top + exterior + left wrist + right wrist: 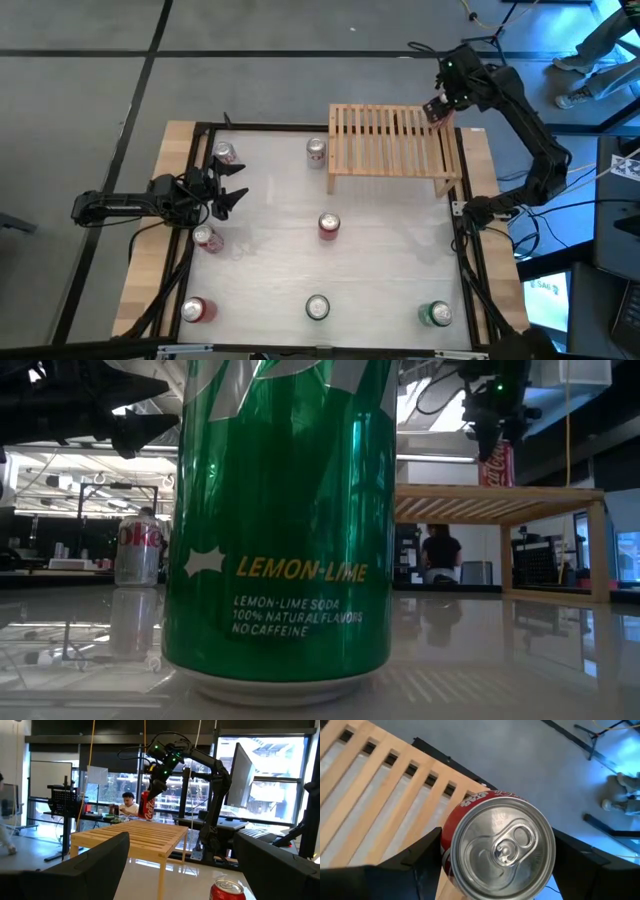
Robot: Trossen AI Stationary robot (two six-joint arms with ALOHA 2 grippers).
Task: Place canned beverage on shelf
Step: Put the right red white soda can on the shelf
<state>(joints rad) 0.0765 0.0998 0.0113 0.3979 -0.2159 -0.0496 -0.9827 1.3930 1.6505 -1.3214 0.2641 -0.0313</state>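
Note:
The light-wood slatted shelf point(390, 140) stands at the table's far right; it also shows in the low view point(500, 502). My right gripper point(440, 109) is shut on a red cola can point(502, 845) over the shelf's far right corner. In the low view, the can point(497, 463) has its base at the level of the shelf top. My left gripper point(232, 190) is open and empty near the table's left edge, pointing toward the shelf point(135, 835). My right gripper pinches the red can's side wall near its top rim point(451, 840) between its two fingers point(425, 855), one on each side. The fingers come from above, pointing down. The can is upright; I cannot tell whether its base rests on the slats.
Several cans stand on the table: two silver at the far side point(225, 152) point(316, 150), a red one at the middle point(329, 226), one by my left gripper point(208, 238), and three along the near edge point(195, 310) point(318, 308) point(436, 314). A person sits in the room behind point(129, 805).

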